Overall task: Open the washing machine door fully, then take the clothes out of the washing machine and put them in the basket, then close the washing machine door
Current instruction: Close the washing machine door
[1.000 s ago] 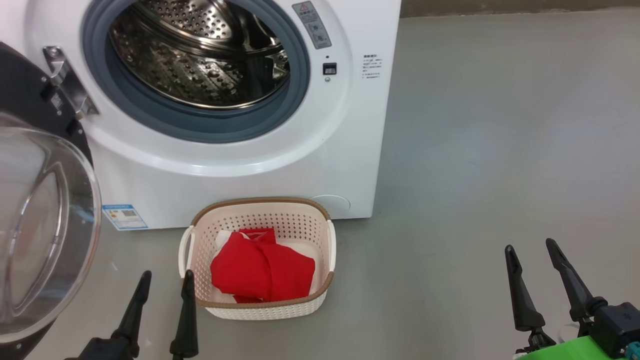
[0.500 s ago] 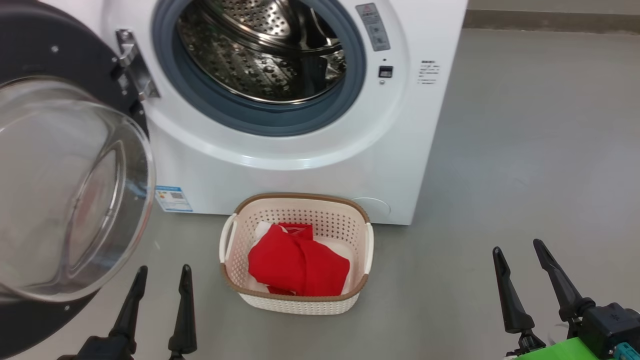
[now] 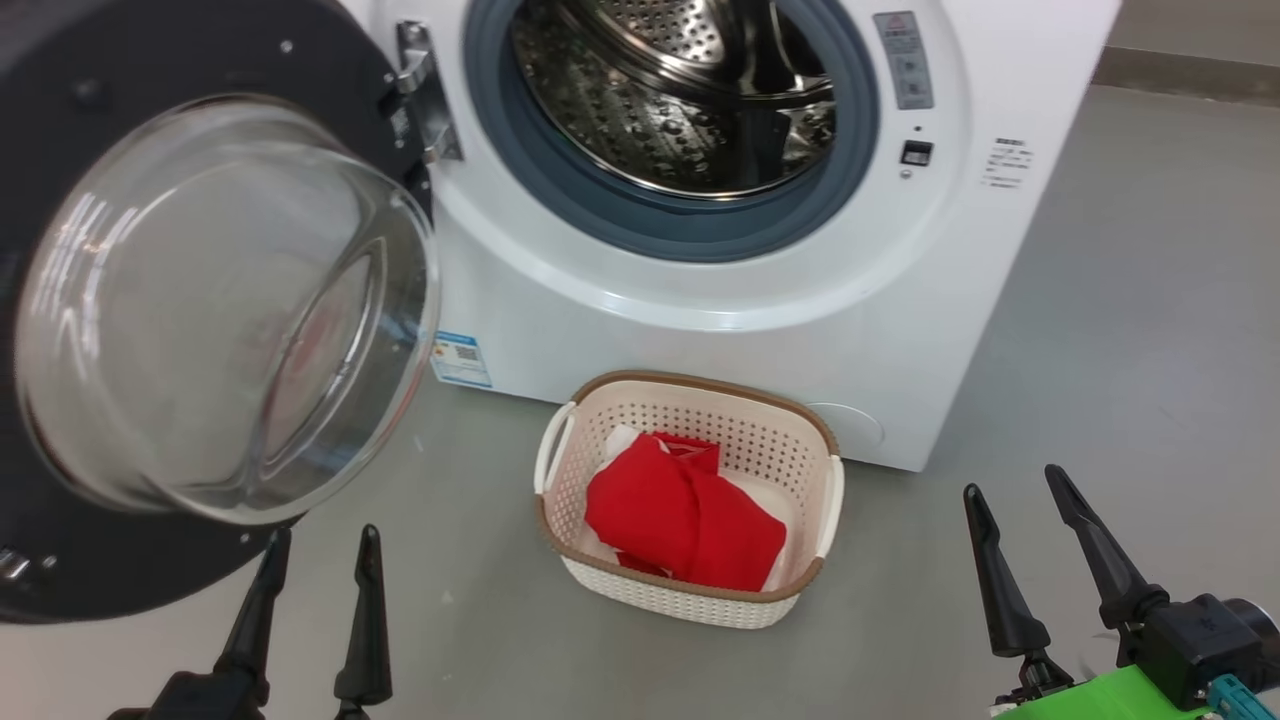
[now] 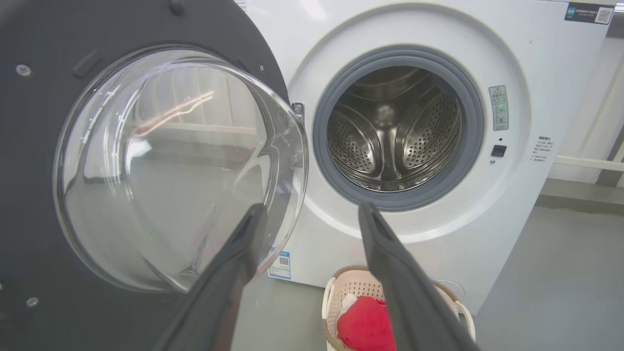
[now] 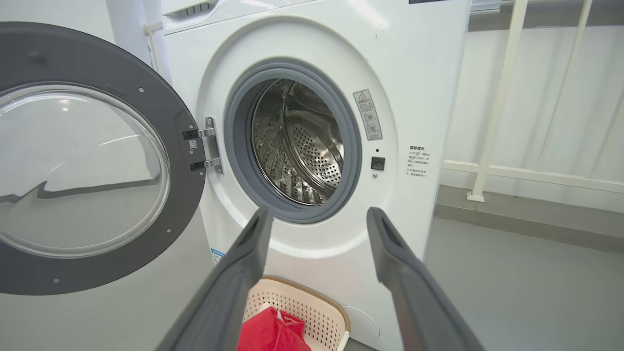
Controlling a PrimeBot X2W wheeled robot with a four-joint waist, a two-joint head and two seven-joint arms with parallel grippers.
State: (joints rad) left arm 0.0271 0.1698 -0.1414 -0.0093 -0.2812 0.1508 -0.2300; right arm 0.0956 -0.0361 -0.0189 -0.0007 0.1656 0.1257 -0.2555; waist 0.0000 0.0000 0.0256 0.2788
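The white washing machine (image 3: 720, 330) (image 4: 438, 234) (image 5: 419, 97) has its steel drum (image 3: 680, 100) bare inside. Its round black-rimmed door (image 3: 130, 300) (image 4: 146, 161) (image 5: 83, 165) with the clear glass bowl hangs swung wide open to the left. On the floor in front stands the cream basket (image 3: 690, 600) (image 4: 331, 302) (image 5: 317, 302), and the red and white clothes (image 3: 680, 520) (image 4: 363, 324) (image 5: 270, 331) lie in it. My left gripper (image 3: 323, 542) (image 4: 312, 214) is open and empty, low at the left below the door. At the lower right, my right gripper (image 3: 1015, 478) (image 5: 317, 214) stands open and empty too.
Grey floor (image 3: 1150, 330) stretches to the right of the machine. A white railing (image 5: 507, 97) and a low kerb (image 5: 526, 224) run behind it on the right. A blue label (image 3: 460, 358) sits at the machine's lower left front.
The head camera has swung left, so the machine, door and basket slide right in the picture. Both grippers stay open and empty; the basket and clothes have not moved on the floor.
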